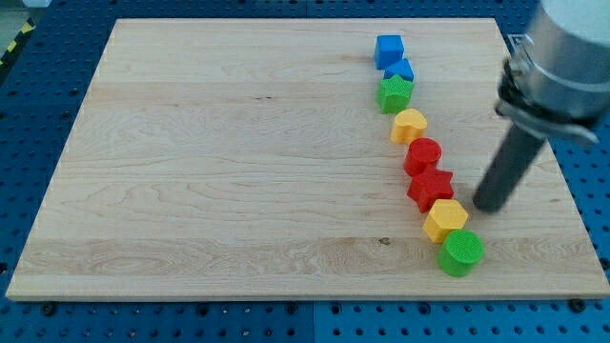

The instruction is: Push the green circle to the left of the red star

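Note:
The green circle lies near the board's bottom edge, at the lower end of a curved line of blocks on the view's right. The red star sits two blocks above it, with a yellow hexagon between them and touching both. My tip rests on the board just to the right of the yellow hexagon, lower right of the red star and above right of the green circle, touching none of them.
Up the line from the red star are a red circle, a yellow heart, a green block and two blue blocks. The wooden board lies on a blue pegboard table.

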Motion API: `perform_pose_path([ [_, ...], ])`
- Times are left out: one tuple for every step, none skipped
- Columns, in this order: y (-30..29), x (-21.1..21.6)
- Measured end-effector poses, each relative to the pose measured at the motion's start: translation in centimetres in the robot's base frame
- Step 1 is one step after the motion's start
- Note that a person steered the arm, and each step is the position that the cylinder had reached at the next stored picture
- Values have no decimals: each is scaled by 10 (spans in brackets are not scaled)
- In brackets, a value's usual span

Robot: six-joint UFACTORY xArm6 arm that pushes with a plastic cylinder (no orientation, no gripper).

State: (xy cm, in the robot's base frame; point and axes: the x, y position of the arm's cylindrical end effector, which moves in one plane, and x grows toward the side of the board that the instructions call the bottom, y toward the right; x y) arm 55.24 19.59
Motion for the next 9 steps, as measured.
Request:
perform_pose_path([
  [-1,7],
  [1,47],
  [1,56],
  [1,58],
  [-8,58],
  [-14,47],
  [-36,38],
  [-64,38],
  [-92,38],
])
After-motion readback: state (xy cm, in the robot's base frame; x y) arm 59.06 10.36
